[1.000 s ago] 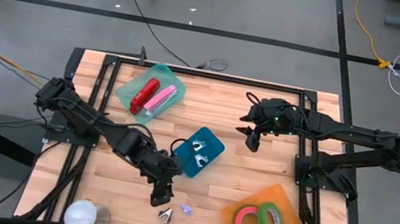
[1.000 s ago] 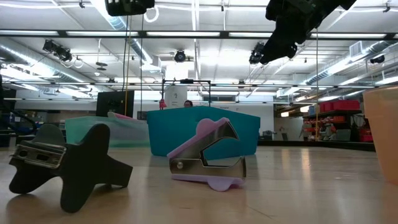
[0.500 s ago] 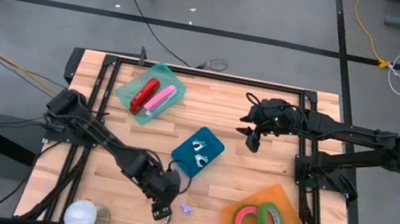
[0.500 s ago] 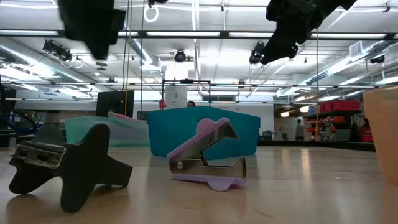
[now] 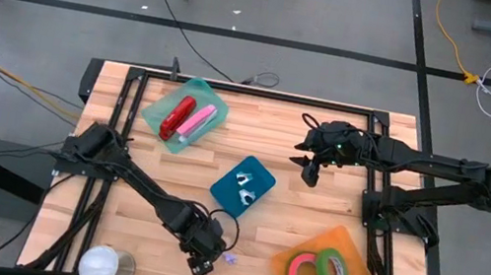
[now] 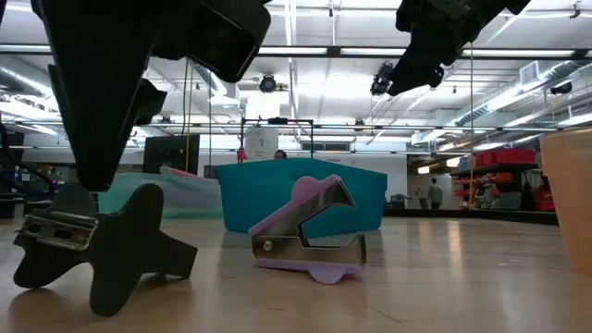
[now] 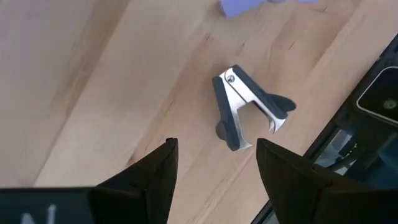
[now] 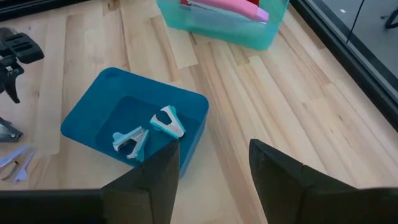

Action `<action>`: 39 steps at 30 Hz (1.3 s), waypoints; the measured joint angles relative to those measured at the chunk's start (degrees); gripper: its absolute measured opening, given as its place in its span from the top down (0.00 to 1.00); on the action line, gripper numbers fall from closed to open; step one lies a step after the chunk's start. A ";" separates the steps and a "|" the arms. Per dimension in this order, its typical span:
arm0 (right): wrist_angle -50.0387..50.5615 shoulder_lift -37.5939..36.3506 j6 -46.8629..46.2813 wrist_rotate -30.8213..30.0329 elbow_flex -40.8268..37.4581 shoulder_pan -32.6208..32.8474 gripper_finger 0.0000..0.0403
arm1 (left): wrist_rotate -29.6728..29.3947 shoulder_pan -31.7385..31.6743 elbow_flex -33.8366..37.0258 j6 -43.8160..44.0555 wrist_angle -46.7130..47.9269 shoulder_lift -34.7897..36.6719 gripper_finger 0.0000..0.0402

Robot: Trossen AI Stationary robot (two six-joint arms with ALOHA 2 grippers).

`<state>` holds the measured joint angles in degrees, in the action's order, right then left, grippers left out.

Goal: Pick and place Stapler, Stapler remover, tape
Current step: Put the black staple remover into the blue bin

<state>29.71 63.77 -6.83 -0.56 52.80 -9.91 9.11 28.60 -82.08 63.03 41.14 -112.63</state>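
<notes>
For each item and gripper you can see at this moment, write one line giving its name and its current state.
Black staple remover: lying loose on the table.
Purple staple remover: loose on the table.
Blue tray: holds two staple removers.
Green tray: holds red and pink staplers.
Orange tray: holds two tape rolls.
Left gripper: open, above the black staple remover.
Right gripper: open, holding nothing.

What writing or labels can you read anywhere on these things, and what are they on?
"N": part of a pale marking on the dark body of the left gripper, cut off at the edge of its wrist view.
No lettering shows on the black staple remover, blue bin or tape rolls.
Signs in the room behind: too small to read.
</notes>
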 joint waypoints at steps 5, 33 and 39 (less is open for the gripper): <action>0.00 0.00 -0.05 0.00 0.00 0.00 0.52 | 0.05 0.24 0.00 0.42 -0.92 -1.40 0.45; 1.16 0.00 -0.16 0.00 0.00 0.00 0.52 | 3.55 0.18 -0.02 0.93 -3.44 -4.67 0.45; 1.26 0.02 -0.15 0.04 0.00 0.00 0.52 | 2.77 0.17 0.00 2.46 -4.21 -5.19 0.45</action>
<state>30.97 63.79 -6.98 -0.51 52.80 -9.91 11.88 28.77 -82.08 65.49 36.93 -117.82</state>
